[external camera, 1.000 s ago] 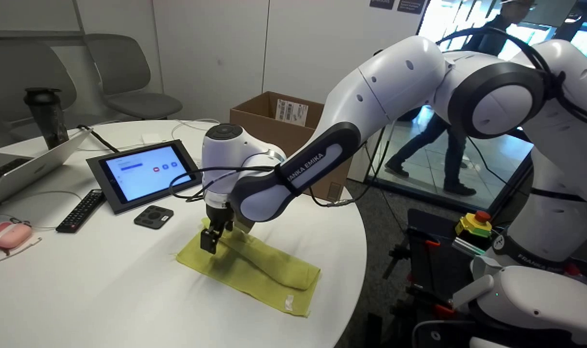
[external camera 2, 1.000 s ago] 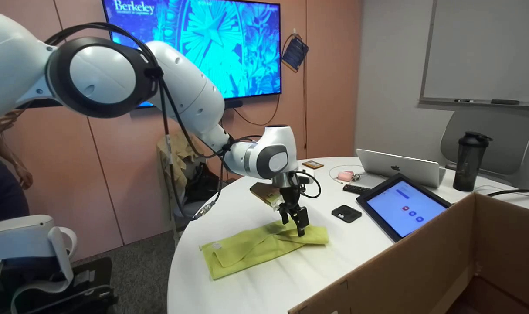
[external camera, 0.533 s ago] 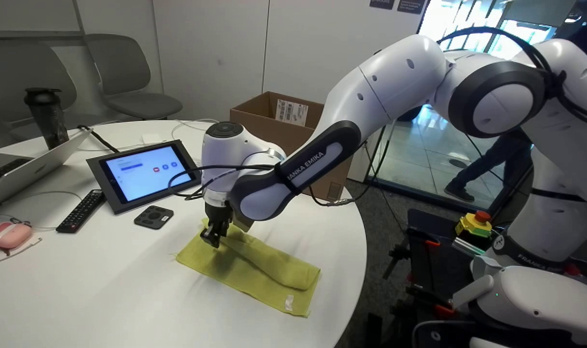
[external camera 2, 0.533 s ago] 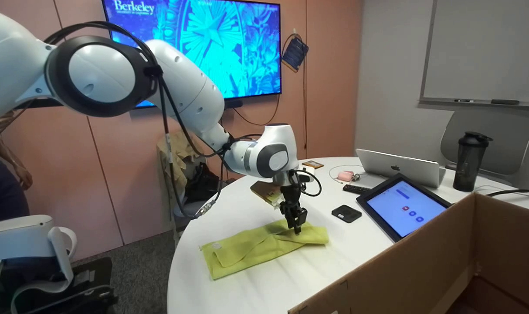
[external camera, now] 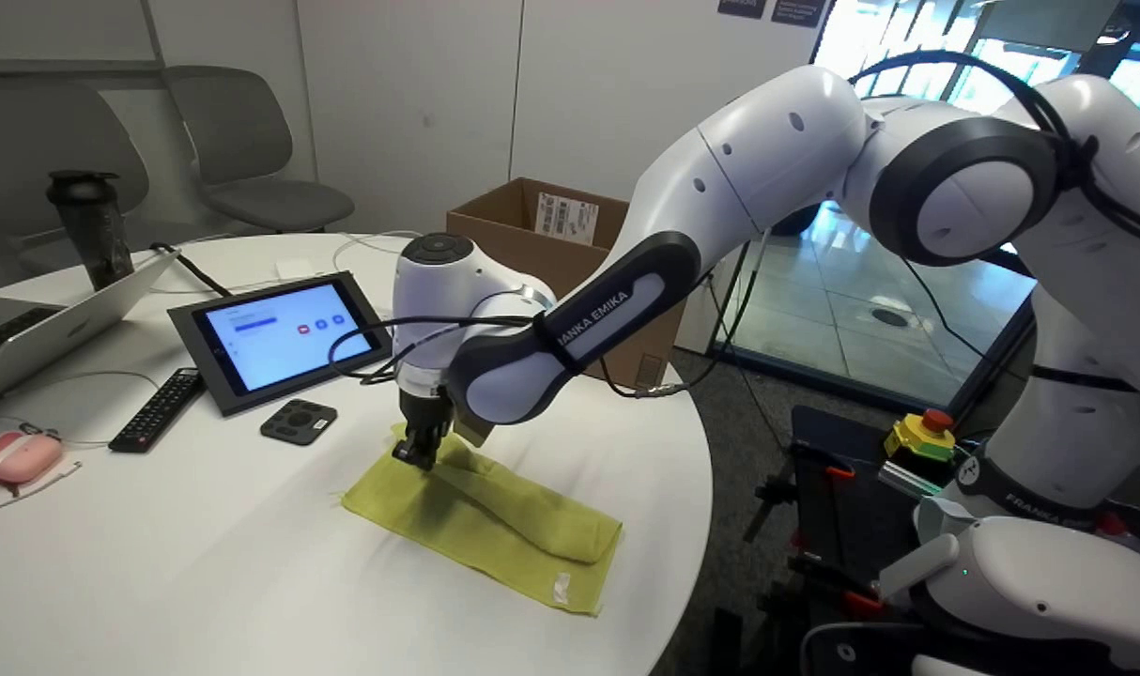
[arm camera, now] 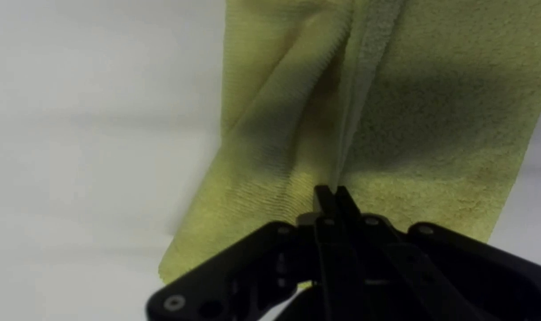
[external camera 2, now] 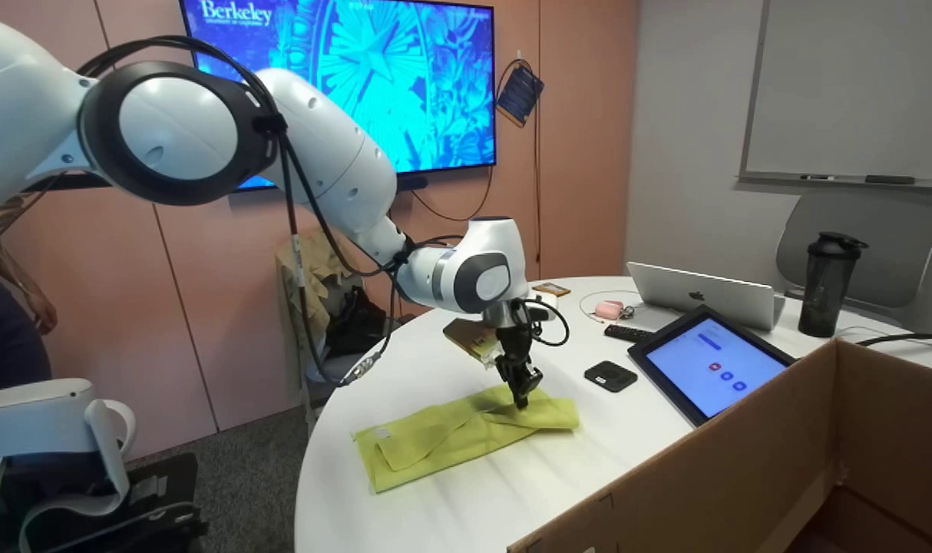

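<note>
A yellow-green cloth (external camera: 532, 526) lies folded lengthwise on the white round table, a pale tag at its end nearer the robot base; it shows in both exterior views. Over the cloth's far end, my gripper (external camera: 416, 460) points down with its fingers together. Up close in the wrist view, a raised fold edge of the cloth (arm camera: 252, 196) runs right in between the fingertips of the gripper (arm camera: 334, 191), which is shut on it. How deep the fabric sits between the pads is hidden. The rest of the cloth lies flat on the table.
A cardboard box (external camera 2: 689, 476) stands by the table. On the table are a tablet on a stand (external camera: 284, 333), a flat black device (external camera: 298, 422), a remote (external camera: 157, 410), a pink earbud case (external camera: 25, 458), a laptop (external camera 2: 704, 297) and a dark shaker bottle (external camera 2: 828, 288).
The fingers have gone from wide apart to shut on the cloth's fold edge. My arm has hardly moved, and the cloth stays in place. The person behind the glass has walked out of view.
</note>
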Available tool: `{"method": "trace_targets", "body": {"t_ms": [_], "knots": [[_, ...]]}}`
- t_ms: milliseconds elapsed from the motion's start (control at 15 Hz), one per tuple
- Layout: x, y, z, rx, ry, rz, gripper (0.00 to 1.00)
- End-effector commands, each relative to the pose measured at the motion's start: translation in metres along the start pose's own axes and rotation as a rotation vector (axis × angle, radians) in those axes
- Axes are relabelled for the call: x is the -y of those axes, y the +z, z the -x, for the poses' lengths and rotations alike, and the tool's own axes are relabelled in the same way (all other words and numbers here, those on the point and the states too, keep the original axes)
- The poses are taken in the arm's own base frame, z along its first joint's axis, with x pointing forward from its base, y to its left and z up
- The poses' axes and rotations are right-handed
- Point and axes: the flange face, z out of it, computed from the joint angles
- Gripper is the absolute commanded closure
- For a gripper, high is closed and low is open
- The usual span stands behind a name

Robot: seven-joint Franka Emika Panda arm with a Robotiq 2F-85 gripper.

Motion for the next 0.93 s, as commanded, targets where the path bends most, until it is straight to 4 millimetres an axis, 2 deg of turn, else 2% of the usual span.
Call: {"method": "trace_targets", "body": {"t_ms": [0,200,333,600,867], "knots": [[-0.004,-0.009,-0.001,0.005,-0.005,-0.031,0.98],[-0.002,-0.02,-0.002,-0.009,-0.017,-0.044,0.97],[0.005,-0.035,-0.003,-0.026,-0.05,-0.066,0.97],[0.026,-0.063,-0.005,-0.047,-0.143,-0.145,0.97],[0.056,-0.075,0.004,-0.041,-0.255,-0.229,0.97]]}}
